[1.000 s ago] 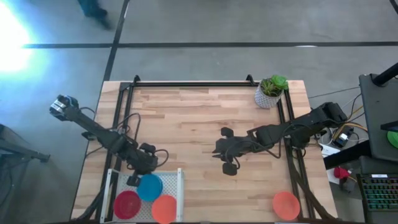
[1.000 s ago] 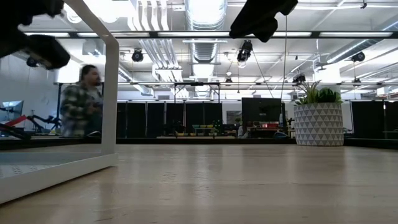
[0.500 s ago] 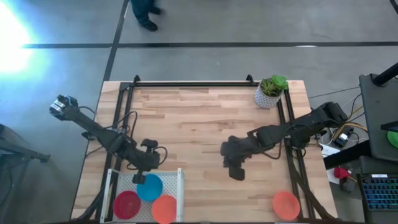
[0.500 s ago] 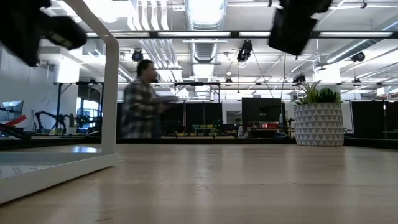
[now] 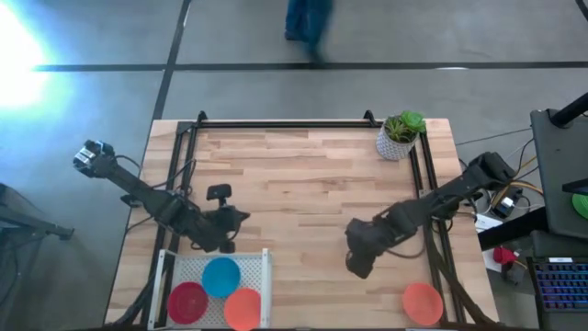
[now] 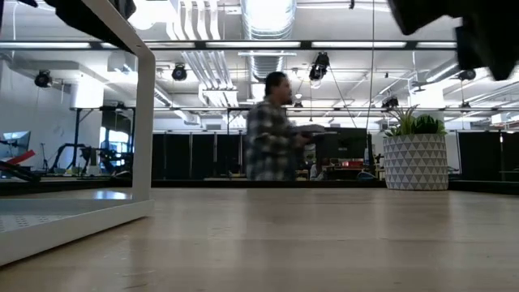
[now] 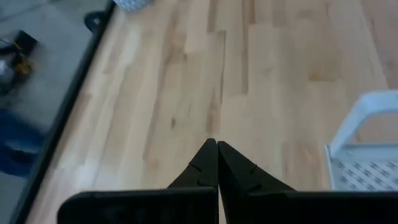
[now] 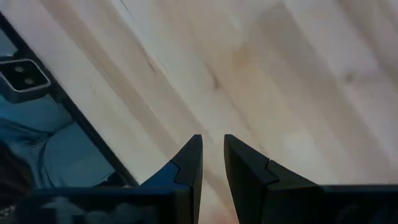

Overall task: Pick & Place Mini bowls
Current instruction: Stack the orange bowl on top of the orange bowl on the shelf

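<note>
**Right arm goes for the last orange bowl**

The right gripper (image 5: 360, 260) hangs empty above the bench w/ fingers a narrow gap apart, near the front-right part. The orange mini bowl (image 5: 422, 302) lies alone at the front-right corner, apart from it. I judge the step is the reach. Next move: come down over the rim, open wider, close.

The left gripper (image 5: 227, 223) is closed, empty, just behind the white tray (image 5: 267, 268) at the front-left corner, w/ blue bowl (image 5: 221, 276), red bowl (image 5: 187, 301) and another orange bowl (image 5: 243, 308) inside.
</note>
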Robot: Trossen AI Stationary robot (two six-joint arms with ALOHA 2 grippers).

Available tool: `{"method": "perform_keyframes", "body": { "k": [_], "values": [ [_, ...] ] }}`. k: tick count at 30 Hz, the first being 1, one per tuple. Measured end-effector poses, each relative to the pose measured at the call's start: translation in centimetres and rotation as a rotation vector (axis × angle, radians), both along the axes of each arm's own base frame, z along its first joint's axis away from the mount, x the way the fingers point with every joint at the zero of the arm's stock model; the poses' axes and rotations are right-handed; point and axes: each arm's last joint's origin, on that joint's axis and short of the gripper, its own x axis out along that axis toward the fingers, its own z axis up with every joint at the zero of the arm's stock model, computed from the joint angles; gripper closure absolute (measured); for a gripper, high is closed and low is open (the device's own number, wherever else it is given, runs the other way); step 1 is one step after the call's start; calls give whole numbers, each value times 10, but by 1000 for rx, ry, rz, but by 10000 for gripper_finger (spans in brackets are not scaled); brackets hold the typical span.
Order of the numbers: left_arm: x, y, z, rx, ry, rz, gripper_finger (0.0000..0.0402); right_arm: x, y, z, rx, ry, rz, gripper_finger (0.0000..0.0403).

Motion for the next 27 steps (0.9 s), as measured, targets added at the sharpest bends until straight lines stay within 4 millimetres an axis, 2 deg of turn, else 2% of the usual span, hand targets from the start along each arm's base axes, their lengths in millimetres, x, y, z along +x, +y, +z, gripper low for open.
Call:
{"method": "perform_keyframes", "body": {
  "k": [8, 17, 22, 27],
  "values": [
    [3, -3, 6, 45, -103, 43, 401, -29, 32, -18, 24, 139, -157, 339],
    [5, -4, 8, 62, -131, 48, 401, -69, 54, -45, -5, 316, -430, 339],
    [7, -5, 10, 95, -143, 17, 401, -88, 71, -46, 32, 416, -545, 339],
    [9, -6, 14, 155, -163, -9, 402, -99, 84, -40, 57, 446, -612, 339]
  ]
}}
